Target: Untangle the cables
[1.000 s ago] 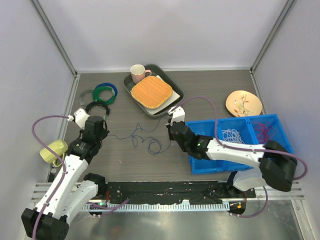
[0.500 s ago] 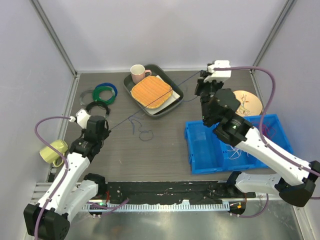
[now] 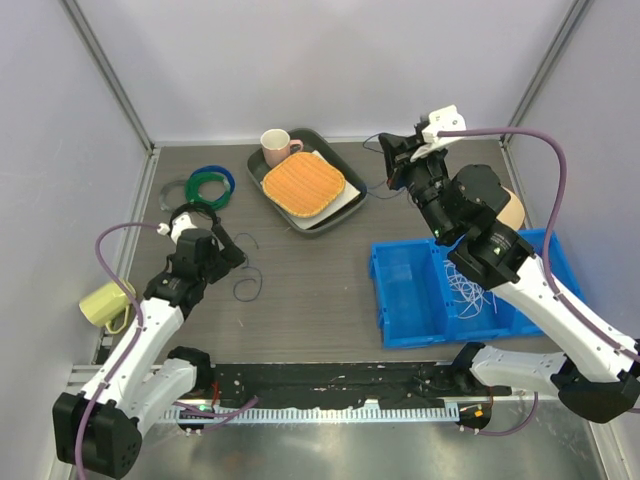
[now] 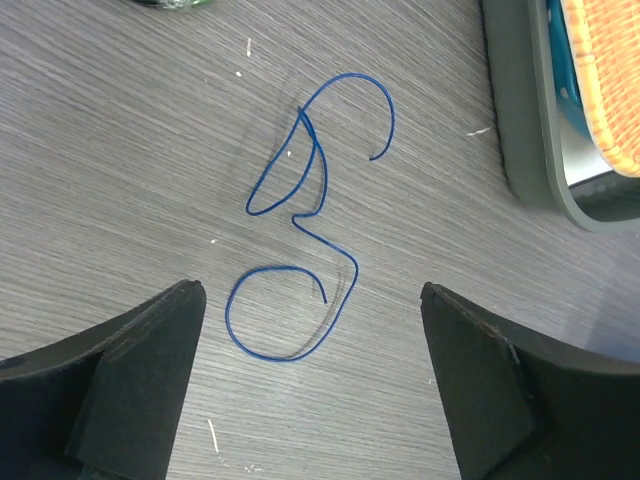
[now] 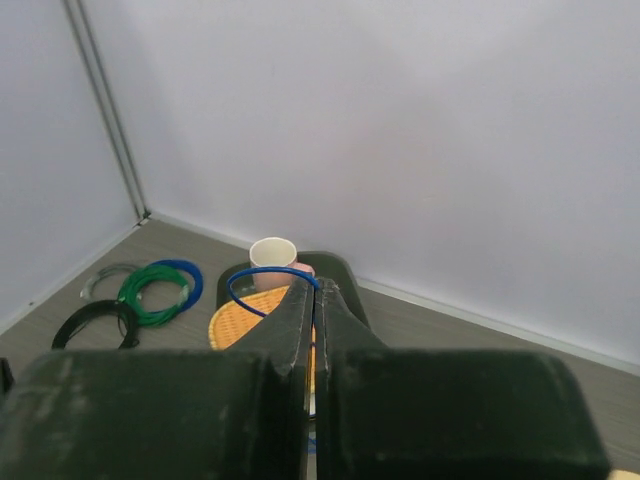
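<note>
Blue plastic sits nearest on the right: a divided bin (image 3: 405,338) with a bundle of white cables (image 3: 466,286) in its middle compartment. On the near left, a yellow-green mug (image 3: 100,303) lies beside the left arm.

The left gripper (image 4: 310,295) hangs over the grey table (image 3: 320,290) with its fingers (image 4: 110,375) spread wide and nothing between them. Just below it lies a thin blue cable (image 4: 354,266), loose and flat on the wood grain. It has one nearly closed loop at the near end and a crossed, open curl beyond, and it touches nothing else.

Farther back on the left are four coils near one another: grey, black (image 3: 192,215), green (image 3: 208,186) and blue (image 3: 226,176). Beside them a dark tray (image 3: 355,186) carries an orange woven mat (image 3: 303,183) and a pink cup (image 3: 275,148).

Farthest off, the right gripper (image 5: 316,288) is lifted above the table near the back wall. Its jaws are pressed together on a second blue strand (image 5: 262,270), which arcs out to one side of the fingertips. How far it trails below them cannot be made out.
</note>
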You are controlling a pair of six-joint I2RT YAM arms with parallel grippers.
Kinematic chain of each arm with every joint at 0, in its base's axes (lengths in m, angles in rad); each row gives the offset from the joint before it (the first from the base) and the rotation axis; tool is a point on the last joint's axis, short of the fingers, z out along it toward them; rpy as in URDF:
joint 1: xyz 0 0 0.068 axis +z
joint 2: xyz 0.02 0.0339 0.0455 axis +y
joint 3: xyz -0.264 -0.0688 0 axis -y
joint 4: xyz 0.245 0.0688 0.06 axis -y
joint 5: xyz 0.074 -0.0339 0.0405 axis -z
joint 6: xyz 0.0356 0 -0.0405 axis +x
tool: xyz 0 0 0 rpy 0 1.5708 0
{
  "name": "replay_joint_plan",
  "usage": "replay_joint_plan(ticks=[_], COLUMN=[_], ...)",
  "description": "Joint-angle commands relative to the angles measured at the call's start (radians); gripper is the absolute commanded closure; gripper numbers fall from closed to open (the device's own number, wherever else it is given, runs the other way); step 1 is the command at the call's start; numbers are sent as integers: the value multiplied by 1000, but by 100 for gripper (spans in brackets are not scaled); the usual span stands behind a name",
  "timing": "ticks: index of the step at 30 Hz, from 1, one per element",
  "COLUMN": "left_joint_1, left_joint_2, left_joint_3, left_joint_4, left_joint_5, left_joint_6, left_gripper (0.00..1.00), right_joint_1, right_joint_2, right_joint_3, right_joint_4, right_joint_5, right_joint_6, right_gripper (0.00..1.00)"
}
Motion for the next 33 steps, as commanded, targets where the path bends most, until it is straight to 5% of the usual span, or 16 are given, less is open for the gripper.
replay_joint_plan(ticks=[1, 20, 29, 33], left_joint_1=[5, 5, 5, 5], left_joint_2=[6, 172, 296, 354], left_joint_3=[8, 23, 26, 34], left_joint_4=[47, 74, 133, 159], left_joint_5=[46, 89, 145, 182], left_joint_6=[25, 2, 10, 14], left_gripper=[1, 0, 0, 1], right_joint_1=[0, 0, 0, 1], right_joint_2=[19, -18, -65, -137], right_joint_3=[69, 43, 67, -43], right_joint_4=[-36, -72, -182, -199], right_joint_5=[-94, 176, 188, 191], right_joint_6=[26, 93, 121, 166], right_gripper=[99, 99, 99, 99])
